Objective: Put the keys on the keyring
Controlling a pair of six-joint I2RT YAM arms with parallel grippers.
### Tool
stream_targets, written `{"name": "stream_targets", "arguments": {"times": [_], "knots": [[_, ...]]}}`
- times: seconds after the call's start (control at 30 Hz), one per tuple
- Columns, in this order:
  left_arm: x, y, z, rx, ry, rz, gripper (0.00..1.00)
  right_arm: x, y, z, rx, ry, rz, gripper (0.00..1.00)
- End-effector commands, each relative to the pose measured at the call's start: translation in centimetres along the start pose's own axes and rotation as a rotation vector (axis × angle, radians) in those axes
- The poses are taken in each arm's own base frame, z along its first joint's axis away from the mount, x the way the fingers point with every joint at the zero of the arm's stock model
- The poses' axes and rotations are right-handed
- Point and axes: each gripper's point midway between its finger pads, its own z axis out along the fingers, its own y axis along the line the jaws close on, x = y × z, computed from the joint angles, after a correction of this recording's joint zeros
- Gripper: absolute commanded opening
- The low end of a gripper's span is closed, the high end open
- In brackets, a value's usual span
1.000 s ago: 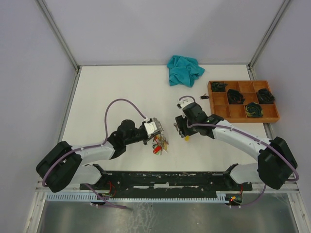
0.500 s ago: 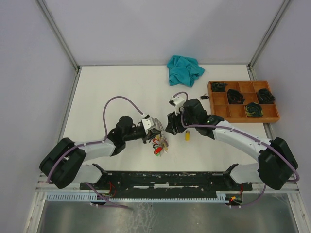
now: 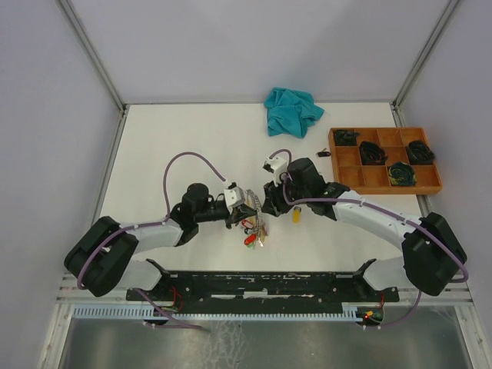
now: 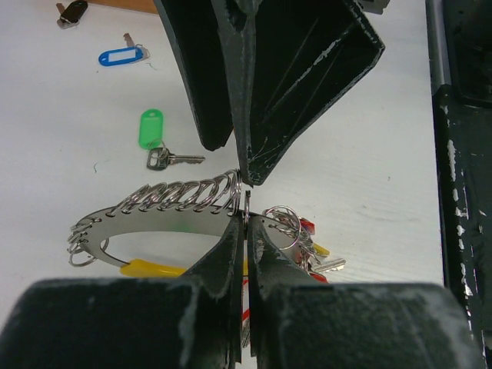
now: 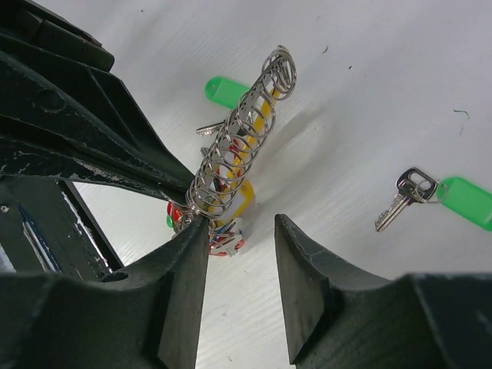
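Silver metal sits pinched between the fingers of the left gripper point(image 4: 244, 234): its jaws are pressed together on the rim of the keyring point(image 4: 146, 223). The ring reaches out flat ahead of them and carries a row of small split loops point(image 4: 181, 196) along its far edge. Just to one side of the pinch, a bunch of keys point(image 4: 304, 242) with red and yellow tags crowds against the ring. A yellow tag point(image 4: 150, 267) shows under the ring's near edge. Facing this grip from the opposite side is the right gripper point(image 5: 241, 231), fingers apart and holding nothing. One fingertip point(image 5: 198, 231) is just beside the loops at the clamped spot, and the other stands clear of the ring. Ahead of the left fingers, past the ring, a green-tagged key point(image 4: 154, 129) lies loose on the white table point(image 3: 177, 146), with a blue-tagged key point(image 4: 119, 56) farther out still. Well beyond both grippers lie a teal cloth point(image 3: 292, 110) and a wooden tray point(image 3: 384, 160) of compartments.
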Motion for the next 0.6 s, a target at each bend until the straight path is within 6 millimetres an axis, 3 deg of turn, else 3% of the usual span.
{"name": "stream_targets", "arguments": {"times": [0.0, 0.37, 0.57], "knots": [[-2.4, -0.3, 0.3, 0.049, -0.086, 0.074, 0.03, -1.4, 0.3, 0.4, -0.026, -0.047, -0.031, 0.47], [-1.6, -1.8, 0.1, 0.086, -0.083, 0.256, 0.03, -2.3, 1.5, 0.2, -0.073, -0.05, 0.022, 0.38], [-1.5, -1.4, -0.1, -0.008, -0.062, 0.381, 0.03, -2.0, 2.0, 0.4, -0.089, -0.005, 0.089, 0.34]]}}
